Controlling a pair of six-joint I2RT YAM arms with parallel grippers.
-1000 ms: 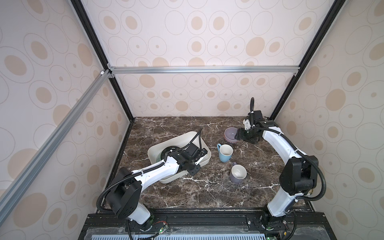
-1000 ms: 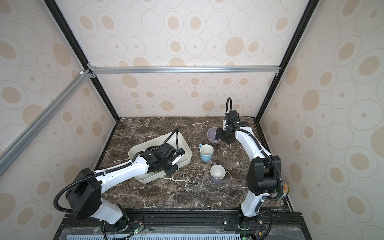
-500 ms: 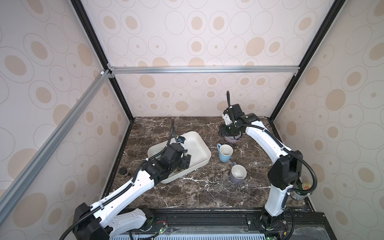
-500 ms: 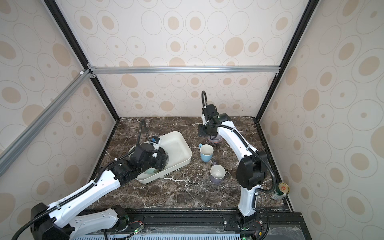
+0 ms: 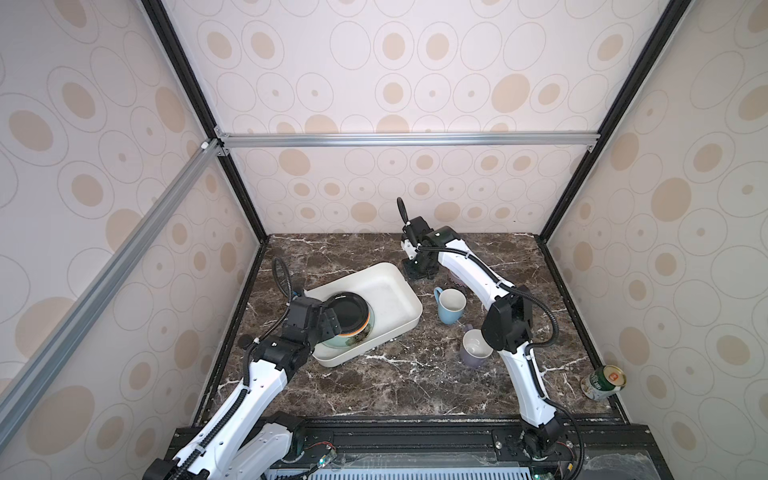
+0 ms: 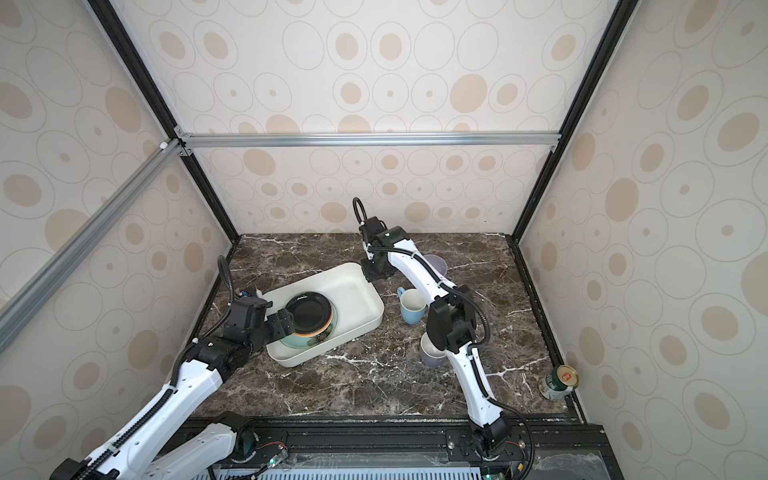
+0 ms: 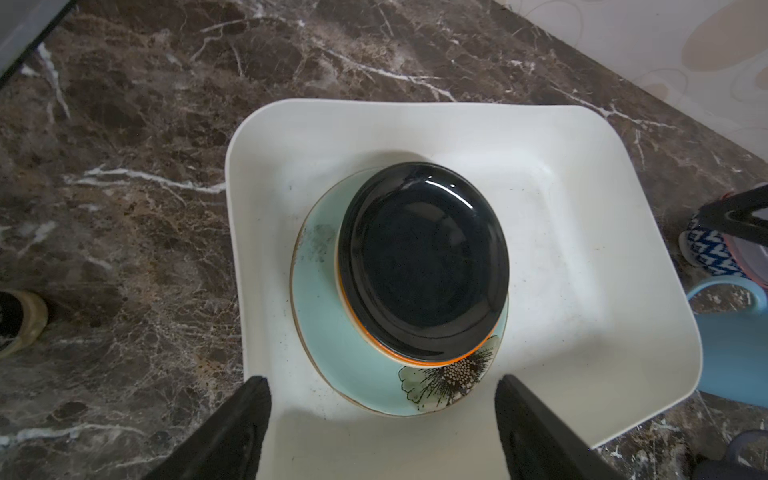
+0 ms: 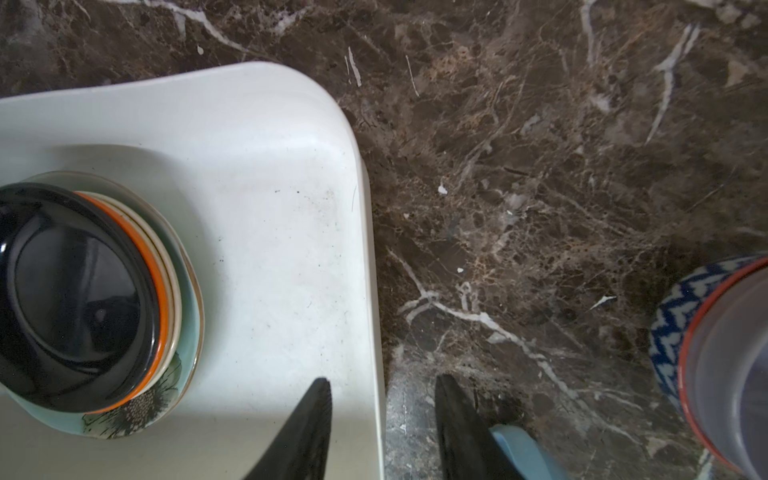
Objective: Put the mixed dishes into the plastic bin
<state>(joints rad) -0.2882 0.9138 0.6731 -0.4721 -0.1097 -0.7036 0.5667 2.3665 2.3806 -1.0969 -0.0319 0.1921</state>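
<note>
Left fingers (image 7: 232, 432) wide, empty; right fingers (image 8: 303, 432) part-open astride plastic bin (image 8: 270, 249) rim. Plate stack (image 7: 419, 266) binned — light blue mug (image 5: 451, 305), purple mug (image 5: 476, 353), bowls (image 8: 673, 332) (on surface (image 5: 374, 382)) left.

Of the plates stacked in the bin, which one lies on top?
The black orange-rimmed plate: glossy black, it tops the stack in the plastic bin, above cream plates and the larger teal flower plate at the bottom.
</note>
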